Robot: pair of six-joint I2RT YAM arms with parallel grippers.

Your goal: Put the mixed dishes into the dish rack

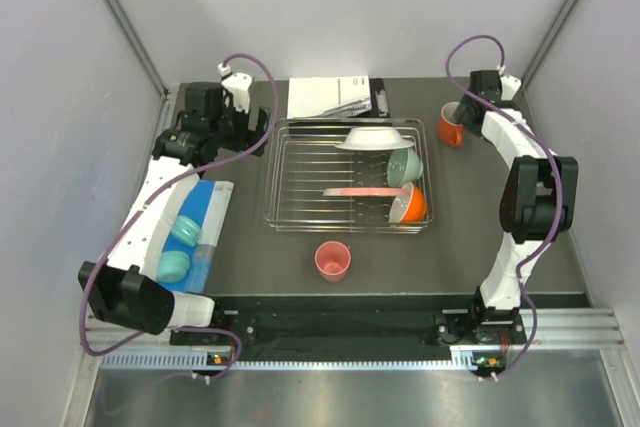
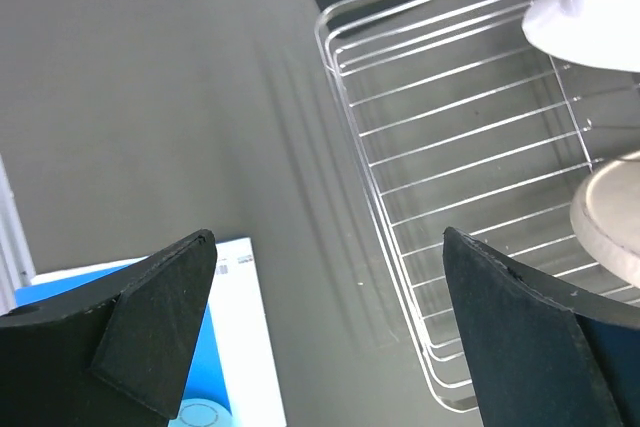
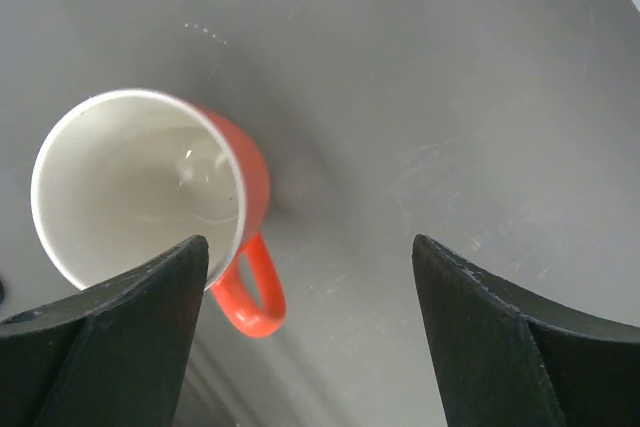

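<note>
The silver wire dish rack (image 1: pixel 278 179) stands mid-table. At its right end it holds a white plate (image 1: pixel 372 137), a mint-green bowl (image 1: pixel 405 165), a pale pink plate (image 1: pixel 362 191) and an orange bowl (image 1: pixel 409 204). A small pink cup (image 1: pixel 333 260) stands upright in front of the rack. The orange mug (image 1: pixel 451 124) stands upright right of the rack. My right gripper (image 1: pixel 468 105) hovers open just beside the mug (image 3: pixel 150 187), whose handle (image 3: pixel 252 292) lies near the left finger. My left gripper (image 1: pixel 243 132) is open and empty over bare table left of the rack (image 2: pixel 400 277).
A blue sheet (image 1: pixel 212 209) with two teal rounded pieces (image 1: pixel 185 230) lies under the left arm, and shows in the left wrist view (image 2: pixel 60 282). White printed paper on a black board (image 1: pixel 330 97) lies behind the rack. Grey walls enclose the table.
</note>
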